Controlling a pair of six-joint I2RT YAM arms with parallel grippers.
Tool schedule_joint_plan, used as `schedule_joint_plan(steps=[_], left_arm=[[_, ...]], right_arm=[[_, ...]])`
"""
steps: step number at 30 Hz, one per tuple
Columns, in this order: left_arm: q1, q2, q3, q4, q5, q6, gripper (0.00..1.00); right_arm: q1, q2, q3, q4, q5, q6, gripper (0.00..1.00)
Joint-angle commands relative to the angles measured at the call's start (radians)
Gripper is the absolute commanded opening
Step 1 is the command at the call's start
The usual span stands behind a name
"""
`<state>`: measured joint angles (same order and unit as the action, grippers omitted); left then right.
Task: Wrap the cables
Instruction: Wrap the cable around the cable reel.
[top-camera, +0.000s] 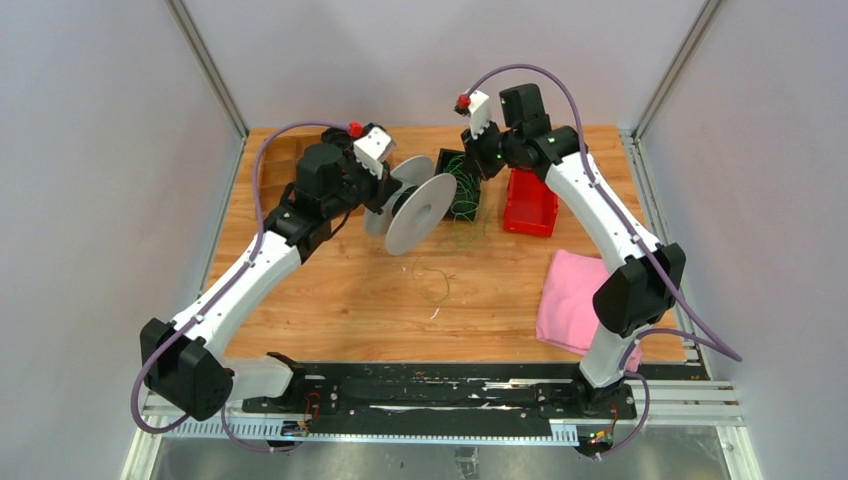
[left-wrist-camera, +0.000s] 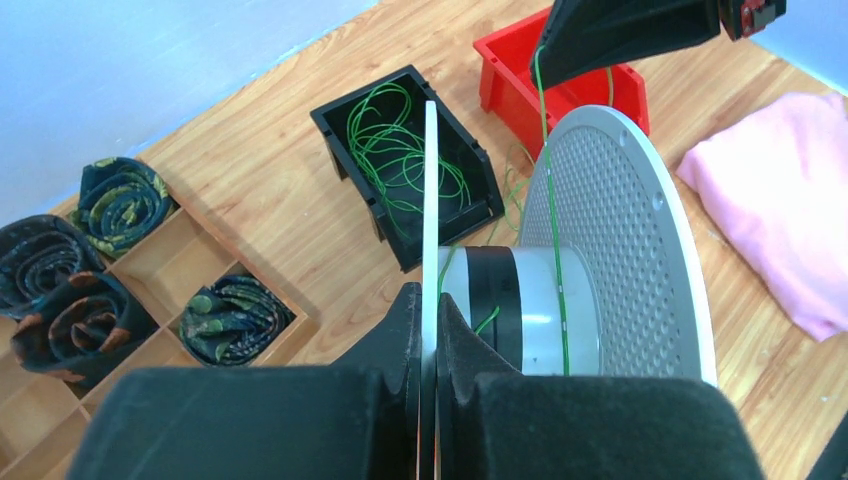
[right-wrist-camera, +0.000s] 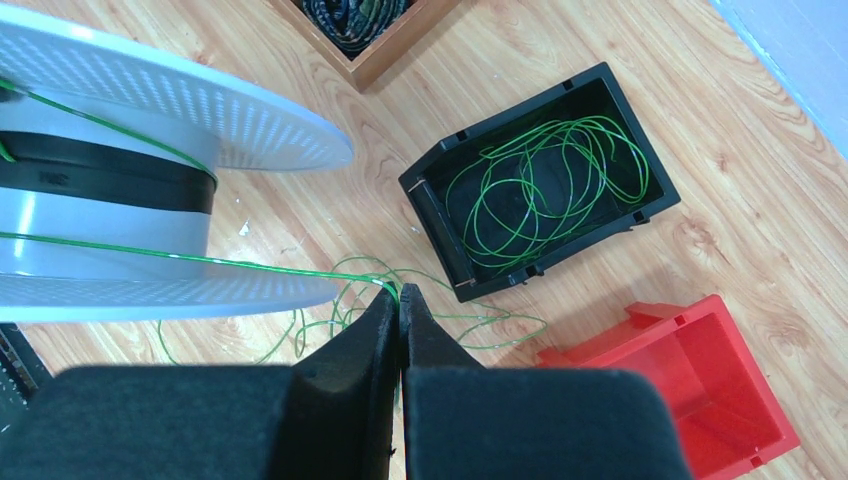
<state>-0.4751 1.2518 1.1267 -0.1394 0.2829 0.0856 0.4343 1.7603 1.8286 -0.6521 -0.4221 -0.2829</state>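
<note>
We have only begun: our left gripper (left-wrist-camera: 428, 297) clamps the spool (left-wrist-camera: 605, 240), our right gripper (right-wrist-camera: 399, 296) pinches one green cable (right-wrist-camera: 150, 251) across it, and most cables (right-wrist-camera: 520, 190) lie in the far black bin (right-wrist-camera: 520, 102).

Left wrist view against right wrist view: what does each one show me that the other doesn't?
Left wrist only: the left pincer shut on the edge of the spool's near flange, and the pink cloth. Right wrist, closer up: the right pincer's tips shut on the green cable that runs taut to the spool's core. Both: the spool, the black bin holding more green cable, the red bin, and part of the wooden tray.
</note>
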Motion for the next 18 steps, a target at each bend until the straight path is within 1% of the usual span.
schedule_joint_plan(steps=[1, 11, 15, 18], left_arm=[[0.038, -0.046, 0.051, 0.006, 0.096, -0.110, 0.00], [0.084, -0.058, 0.065, 0.040, 0.197, -0.275, 0.00], [0.098, -0.063, 0.072, 0.052, 0.213, -0.342, 0.00], [0.108, -0.064, 0.080, 0.053, 0.205, -0.375, 0.00]], right_arm=[[-0.052, 0.002, -0.028, 0.082, 0.088, -0.004, 0.01], [-0.063, -0.025, -0.161, 0.185, 0.057, 0.047, 0.01], [-0.065, -0.035, -0.228, 0.240, 0.026, 0.064, 0.01], [-0.070, -0.039, -0.284, 0.284, -0.024, 0.090, 0.01]])
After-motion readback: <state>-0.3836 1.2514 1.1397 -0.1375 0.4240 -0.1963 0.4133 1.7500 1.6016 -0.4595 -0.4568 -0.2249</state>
